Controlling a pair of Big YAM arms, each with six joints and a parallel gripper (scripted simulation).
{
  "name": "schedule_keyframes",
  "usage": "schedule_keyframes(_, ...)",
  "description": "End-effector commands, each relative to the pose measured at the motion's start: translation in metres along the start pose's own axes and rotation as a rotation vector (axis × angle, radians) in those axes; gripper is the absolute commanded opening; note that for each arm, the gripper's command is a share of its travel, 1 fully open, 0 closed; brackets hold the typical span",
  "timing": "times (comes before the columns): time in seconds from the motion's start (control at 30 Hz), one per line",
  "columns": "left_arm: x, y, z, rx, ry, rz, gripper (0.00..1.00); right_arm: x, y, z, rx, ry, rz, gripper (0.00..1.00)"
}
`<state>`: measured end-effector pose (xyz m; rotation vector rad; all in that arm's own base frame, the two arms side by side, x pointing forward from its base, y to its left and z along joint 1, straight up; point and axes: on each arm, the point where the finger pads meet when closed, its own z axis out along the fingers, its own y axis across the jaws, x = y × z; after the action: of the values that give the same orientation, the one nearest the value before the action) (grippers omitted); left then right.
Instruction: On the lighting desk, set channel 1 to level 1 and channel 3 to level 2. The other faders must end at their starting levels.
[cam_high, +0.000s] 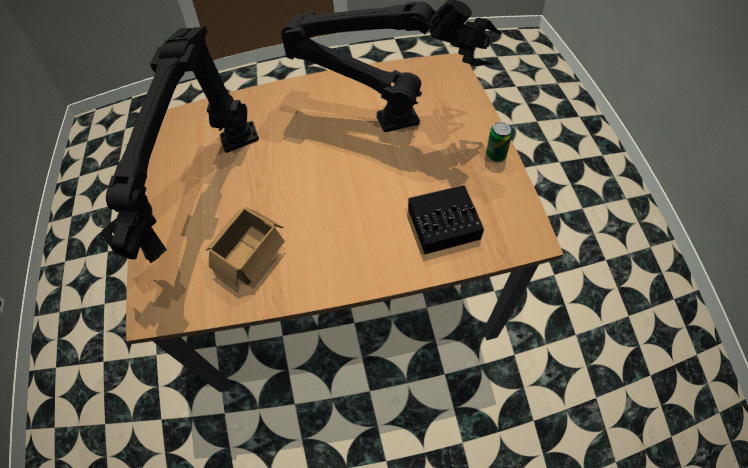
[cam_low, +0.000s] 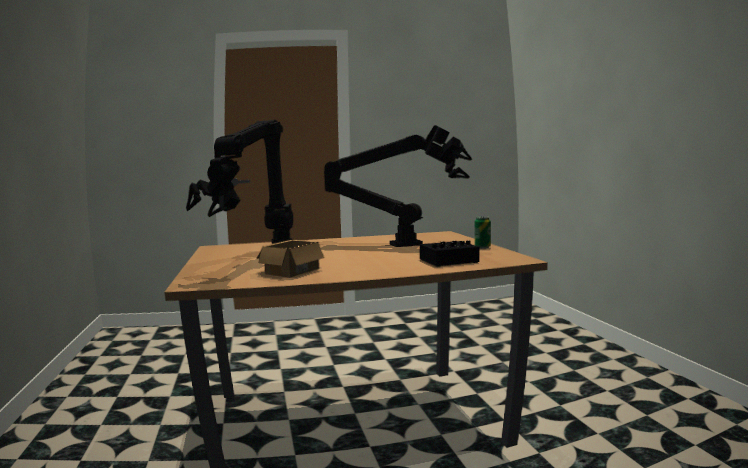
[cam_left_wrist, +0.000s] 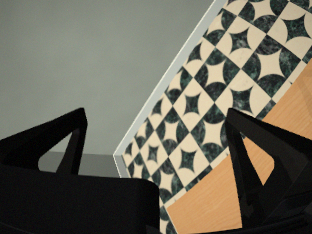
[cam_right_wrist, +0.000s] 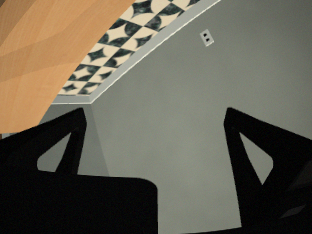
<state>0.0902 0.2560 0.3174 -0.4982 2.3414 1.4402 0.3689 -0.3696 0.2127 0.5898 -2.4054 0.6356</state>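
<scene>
The black lighting desk (cam_high: 445, 219) lies near the table's front right in the top view, with a row of small faders on top; their levels are too small to read. It also shows in the exterior view (cam_low: 449, 252). My left gripper (cam_high: 477, 41) is open and empty, held high past the table's far right corner, far from the desk; it also shows in the exterior view (cam_low: 460, 165). My right gripper (cam_high: 132, 242) (cam_low: 206, 201) is open and empty, hanging in the air over the table's left edge. The left wrist view (cam_left_wrist: 154, 128) and the right wrist view (cam_right_wrist: 154, 121) show spread fingers, floor, wall and part of the table top only.
An open cardboard box (cam_high: 246, 254) sits on the table's front left. A green can (cam_high: 499, 141) stands upright behind the desk near the right edge. Both arm bases (cam_high: 397, 115) (cam_high: 238, 135) are bolted at the back of the table.
</scene>
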Motion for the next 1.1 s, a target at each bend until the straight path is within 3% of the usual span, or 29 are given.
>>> schedule_keyframes(0.0, -0.010, 0.016, -0.008, -0.026, -0.025, -0.017, 1.00, 0.026, -0.014, 0.005, 0.023, -0.043, 0.170, 1.00)
schedule_keyframes(0.2, -0.010, 0.016, -0.008, -0.026, -0.025, -0.017, 1.00, 0.056, -0.027, 0.025, 0.030, -0.126, 0.421, 1.00)
schedule_keyframes(0.27, -0.010, 0.016, -0.008, -0.026, -0.025, -0.017, 1.00, 0.056, -0.027, 0.025, 0.030, -0.126, 0.421, 1.00)
schedule_keyframes(0.4, -0.010, 0.016, -0.008, -0.026, -0.025, -0.017, 1.00, 0.083, -0.038, 0.039, 0.043, -0.189, 0.619, 1.00)
schedule_keyframes(0.77, -0.010, 0.016, -0.008, -0.026, -0.025, -0.017, 1.00, 0.186, -0.064, 0.070, 0.140, -0.390, 1.214, 1.00)
schedule_keyframes(0.83, -0.010, 0.016, -0.008, -0.026, -0.025, -0.017, 1.00, 0.186, -0.064, 0.070, 0.140, -0.390, 1.214, 1.00)
schedule_keyframes(1.07, -0.010, 0.016, -0.008, -0.026, -0.025, -0.017, 1.00, 0.267, -0.069, 0.077, 0.259, -0.529, 1.564, 1.00)
